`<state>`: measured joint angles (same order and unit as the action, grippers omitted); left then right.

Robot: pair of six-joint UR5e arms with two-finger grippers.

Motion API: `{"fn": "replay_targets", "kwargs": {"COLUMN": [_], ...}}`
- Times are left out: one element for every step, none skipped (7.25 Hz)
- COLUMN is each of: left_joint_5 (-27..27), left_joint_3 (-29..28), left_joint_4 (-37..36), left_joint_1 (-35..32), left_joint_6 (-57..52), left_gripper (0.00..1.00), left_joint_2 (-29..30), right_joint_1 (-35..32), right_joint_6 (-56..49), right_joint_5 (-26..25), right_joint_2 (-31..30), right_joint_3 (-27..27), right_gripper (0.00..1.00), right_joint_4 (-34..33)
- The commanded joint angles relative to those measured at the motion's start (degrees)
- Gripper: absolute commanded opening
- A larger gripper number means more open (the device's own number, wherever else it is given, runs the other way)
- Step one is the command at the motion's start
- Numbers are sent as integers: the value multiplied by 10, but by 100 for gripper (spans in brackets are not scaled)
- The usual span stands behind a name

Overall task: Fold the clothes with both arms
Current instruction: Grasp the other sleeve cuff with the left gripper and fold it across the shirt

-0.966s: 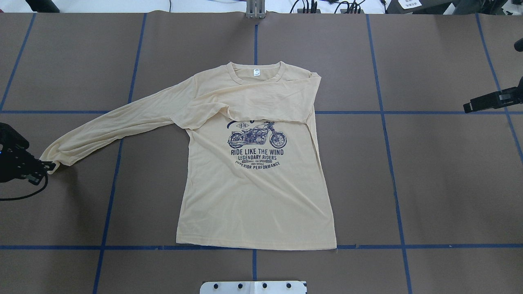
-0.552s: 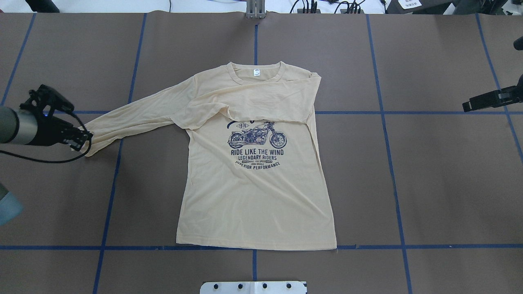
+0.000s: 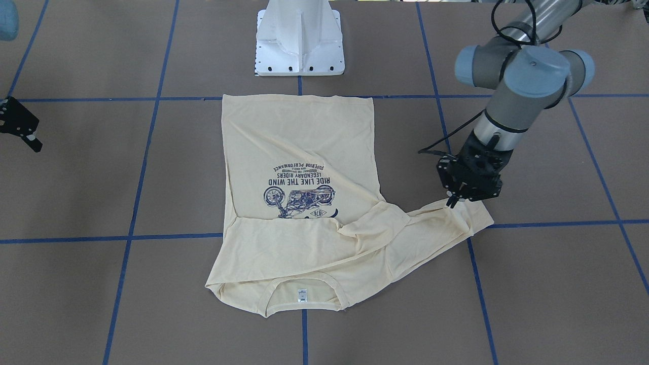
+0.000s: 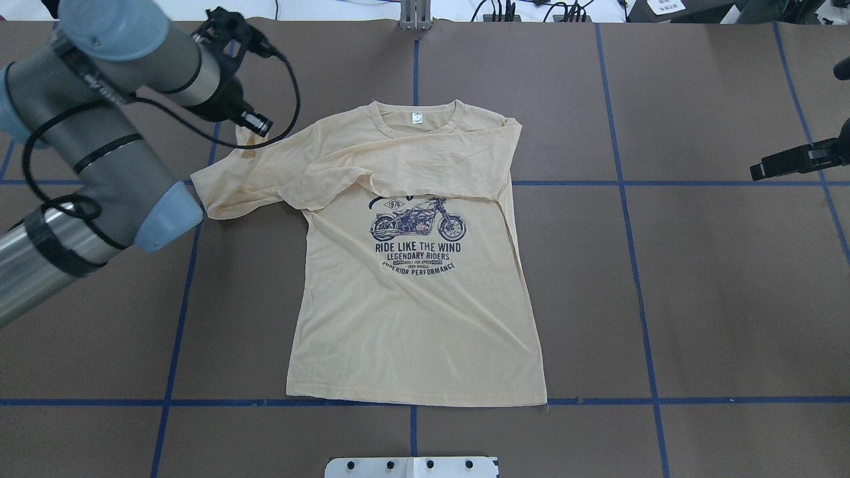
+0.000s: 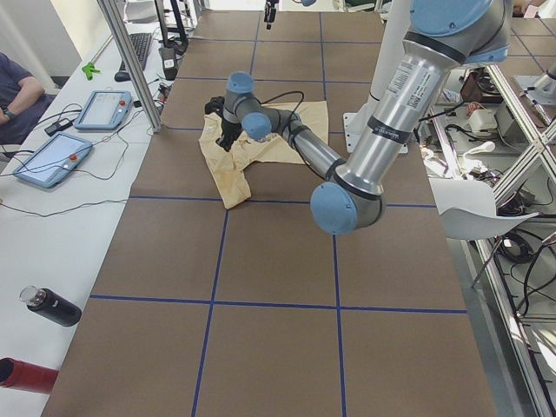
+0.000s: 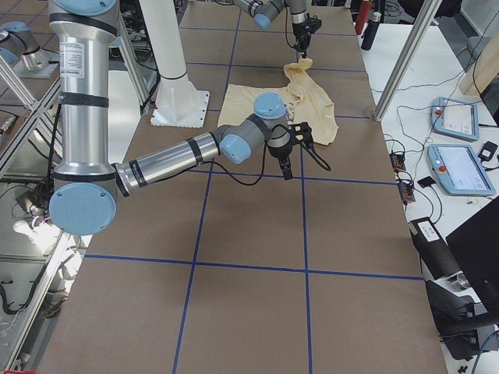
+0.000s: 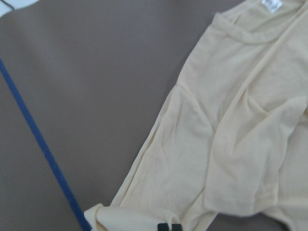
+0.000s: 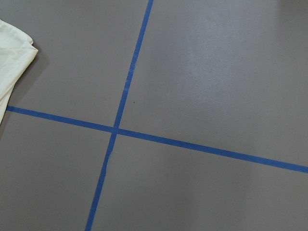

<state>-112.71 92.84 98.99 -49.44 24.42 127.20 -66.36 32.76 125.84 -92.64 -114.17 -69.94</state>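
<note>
One sleeve, pinched by the left gripper, hangs doubled beside the T-shirt shoulder edge.

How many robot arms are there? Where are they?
2. The left arm reaches in from the table's left side, and the left gripper pinches the end of the T-shirt sleeve. The right arm is out to the right, not touching the T-shirt.

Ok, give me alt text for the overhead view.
A cream long-sleeved T-shirt lies flat on a brown table, one sleeve folded across its chest. The left gripper pinches the other sleeve near its cuff; the right gripper hangs apart at the right edge.
</note>
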Motion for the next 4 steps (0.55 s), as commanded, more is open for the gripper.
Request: {"fn": "replay_targets", "kwargs": {"left_joint_5": [0, 6, 17, 47], "left_joint_3": [-102, -185, -259, -280], "left_joint_4": [-68, -67, -62, -39], "left_joint_1": [31, 56, 92, 124], "left_joint_6": [91, 137, 187, 231], "left_gripper": [0, 0, 0, 0], "left_joint_2": [165, 239, 300, 314], "right_joint_1": [0, 0, 0, 0], "right_joint_6": [0, 0, 0, 0], "right_joint_5": [-1, -1, 0, 0], "right_joint_2": [0, 0, 0, 0], "right_joint_3": [0, 0, 1, 1], "right_gripper": [100, 100, 100, 100], "right_joint_4": [0, 0, 0, 0]}}
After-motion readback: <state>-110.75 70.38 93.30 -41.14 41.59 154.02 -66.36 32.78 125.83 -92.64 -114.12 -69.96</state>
